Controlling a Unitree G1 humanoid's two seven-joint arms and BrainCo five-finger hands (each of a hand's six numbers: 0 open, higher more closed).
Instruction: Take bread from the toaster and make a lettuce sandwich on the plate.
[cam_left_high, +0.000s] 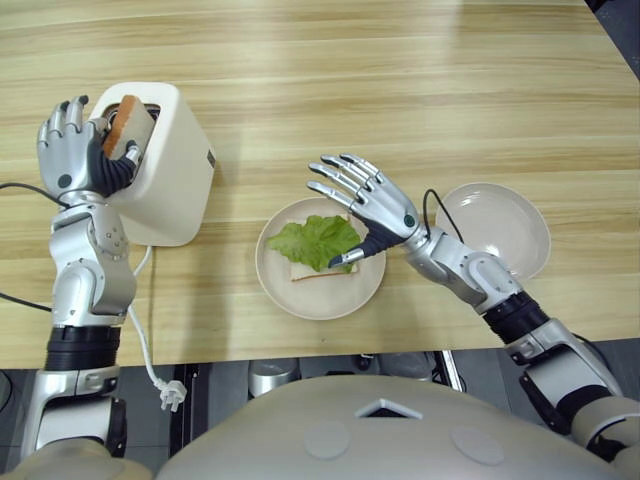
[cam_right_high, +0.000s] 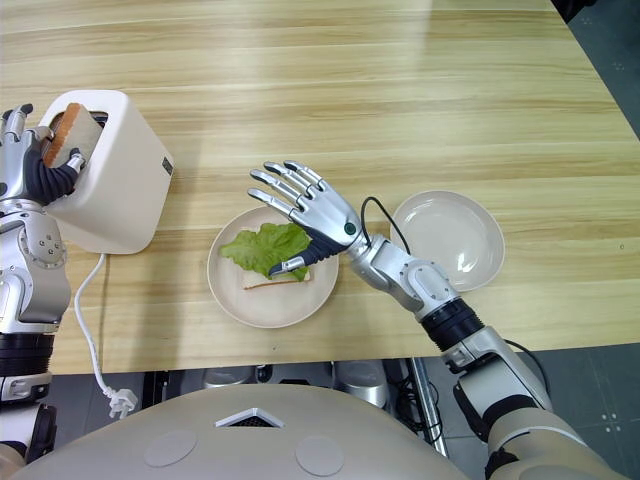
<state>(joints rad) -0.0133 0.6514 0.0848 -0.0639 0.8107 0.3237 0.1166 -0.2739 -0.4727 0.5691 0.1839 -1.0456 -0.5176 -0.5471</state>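
A white toaster stands at the left of the wooden table. A browned bread slice sticks up out of its slot, and my left hand is open around that slice from the left, not yet closed on it. In the middle sits a beige plate carrying another bread slice with a green lettuce leaf on top. My right hand hovers over the plate's right side with fingers spread, its thumb tip close to the lettuce's edge, holding nothing.
An empty beige dish lies to the right of the plate, behind my right forearm. The toaster's white cord runs over the table's front edge, its plug dangling below. Bare wood stretches across the far half.
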